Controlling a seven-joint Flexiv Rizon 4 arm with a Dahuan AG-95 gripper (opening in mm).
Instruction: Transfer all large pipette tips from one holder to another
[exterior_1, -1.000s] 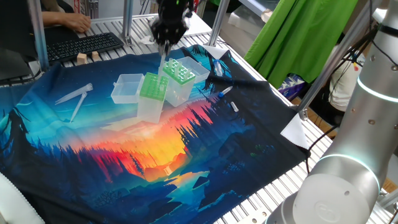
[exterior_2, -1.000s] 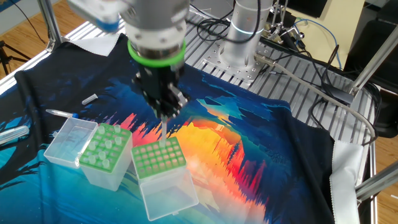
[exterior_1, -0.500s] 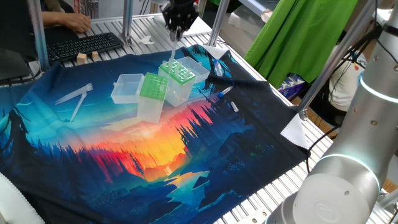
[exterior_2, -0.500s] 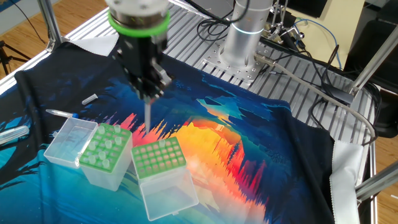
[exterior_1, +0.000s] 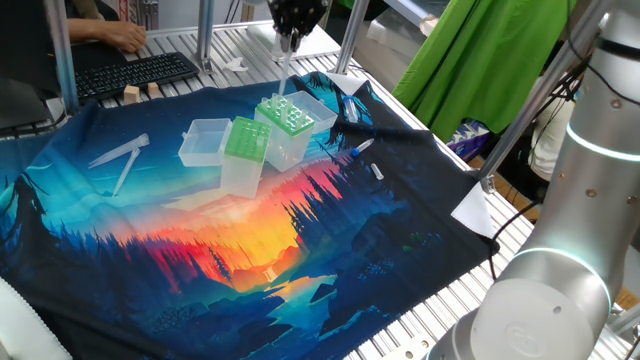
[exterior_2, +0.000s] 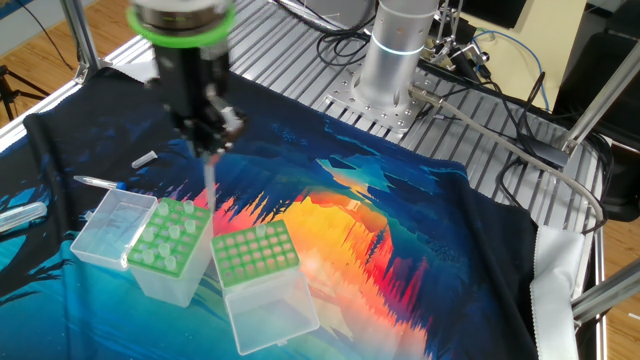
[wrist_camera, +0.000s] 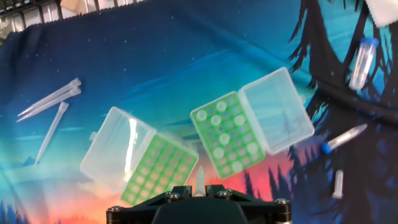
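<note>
My gripper (exterior_1: 288, 38) is shut on a clear large pipette tip (exterior_1: 282, 72) that hangs point down. In the other fixed view the gripper (exterior_2: 209, 150) holds the tip (exterior_2: 209, 185) just above the darker green dotted holder (exterior_2: 170, 236), which has several tips standing in it. The plain light-green holder (exterior_2: 255, 250) stands to its right, touching it. In the hand view the tip (wrist_camera: 200, 179) shows between the jaws, over the gap between the plain holder (wrist_camera: 158, 171) and the dotted holder (wrist_camera: 227, 134). In the first fixed view the plain holder (exterior_1: 245, 140) is left of the dotted one (exterior_1: 290, 118).
Both holders have clear lids folded open: the plain one's (wrist_camera: 115, 152) and the dotted one's (wrist_camera: 277, 112). Loose tips (wrist_camera: 50, 99) lie on the cloth at the left. Small capped tubes (wrist_camera: 364, 56) (wrist_camera: 345, 137) lie at the right. A keyboard (exterior_1: 130, 70) is behind the cloth.
The gripper rose from the plain holder with the tip in it and moved across to above the dotted holder. The boxes have not moved.
</note>
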